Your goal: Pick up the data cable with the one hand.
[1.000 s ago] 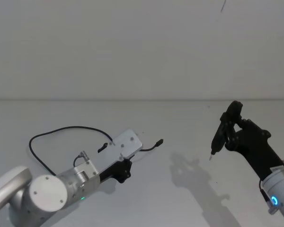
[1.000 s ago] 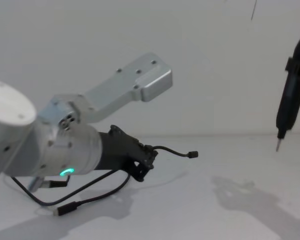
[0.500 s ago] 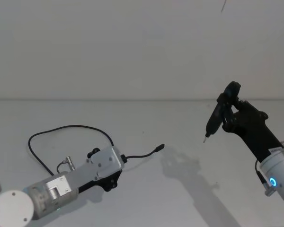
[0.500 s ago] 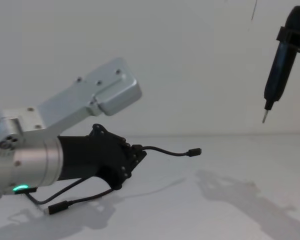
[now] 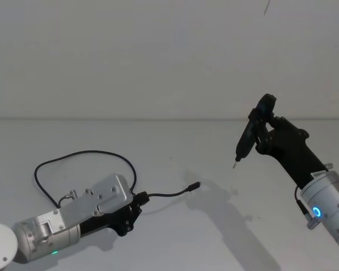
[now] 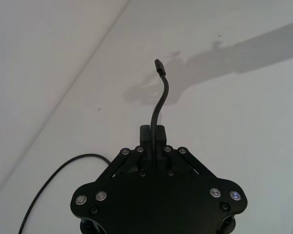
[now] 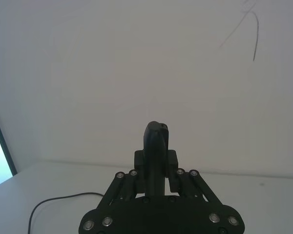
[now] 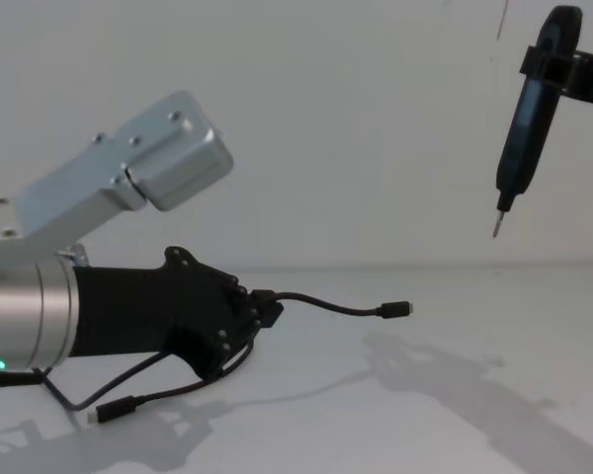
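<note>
Matte white worktop (image 5: 175, 237): blocky black left gripper (image 5: 139, 198) near left front corner, jaws pinching thin data cable (image 5: 85, 152); plug end juts level toward right edge, rest looped on worktop. Right gripper (image 5: 264, 133) clamps slim pointed tool (image 5: 246, 137).

Both arms reach forward, fingers closed.
Left gripper (image 5: 139, 199) lies low and level; right gripper (image 5: 264, 131) is raised well above it.

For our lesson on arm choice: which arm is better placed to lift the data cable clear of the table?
Left. The left gripper is shut on the data cable near one plug; the right gripper, raised far off, holds a pointed tool.
</note>
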